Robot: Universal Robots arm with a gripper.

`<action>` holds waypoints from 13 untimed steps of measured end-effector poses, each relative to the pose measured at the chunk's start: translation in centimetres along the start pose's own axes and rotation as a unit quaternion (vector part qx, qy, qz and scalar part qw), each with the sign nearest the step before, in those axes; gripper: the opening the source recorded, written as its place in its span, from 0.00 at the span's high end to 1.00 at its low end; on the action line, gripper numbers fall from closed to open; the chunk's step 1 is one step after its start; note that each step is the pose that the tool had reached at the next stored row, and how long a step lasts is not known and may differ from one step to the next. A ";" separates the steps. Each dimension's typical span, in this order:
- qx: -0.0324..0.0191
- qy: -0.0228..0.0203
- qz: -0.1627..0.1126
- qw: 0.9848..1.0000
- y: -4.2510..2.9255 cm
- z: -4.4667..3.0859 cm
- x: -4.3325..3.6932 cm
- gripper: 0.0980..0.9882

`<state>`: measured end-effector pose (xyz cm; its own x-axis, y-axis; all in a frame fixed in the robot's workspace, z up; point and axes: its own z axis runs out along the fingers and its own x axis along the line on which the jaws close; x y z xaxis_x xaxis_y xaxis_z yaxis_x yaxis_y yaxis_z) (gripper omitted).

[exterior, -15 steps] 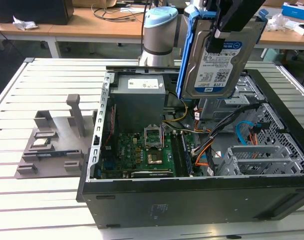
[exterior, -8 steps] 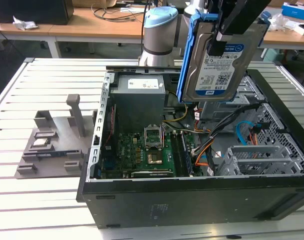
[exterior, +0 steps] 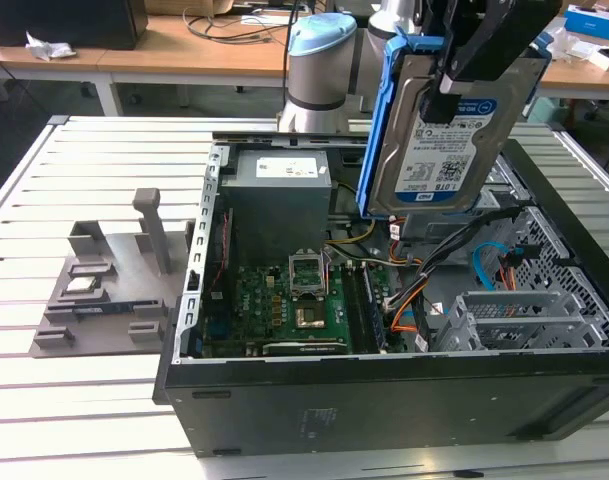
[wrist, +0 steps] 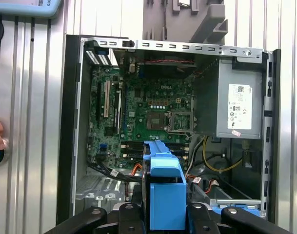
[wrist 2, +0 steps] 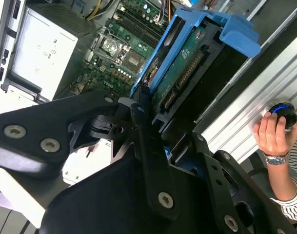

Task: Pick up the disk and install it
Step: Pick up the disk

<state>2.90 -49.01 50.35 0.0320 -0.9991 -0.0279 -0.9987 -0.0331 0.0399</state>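
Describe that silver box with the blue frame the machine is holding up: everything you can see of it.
The disk is a flat, rectangular silver metal drive with a blue-and-white label on one face and a blue plastic frame along its edges. In the second wrist view its other face shows a green circuit board with a connector row. It hangs on edge, slightly tilted, above the open computer case. Only the black gripper touches it, clamped on its upper end.
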 end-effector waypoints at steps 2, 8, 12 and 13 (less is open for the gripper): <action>0.000 0.000 0.000 1.000 0.01 0.01 0.22 0.70; 0.000 0.000 0.000 1.000 0.06 0.05 1.70 0.70; 0.000 0.000 0.000 1.000 0.09 0.13 2.78 0.70; 0.000 0.000 0.000 1.000 0.09 0.17 2.98 0.70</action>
<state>2.89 -51.99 50.10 0.0319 -0.9991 -0.0278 -0.9987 -0.0330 0.0400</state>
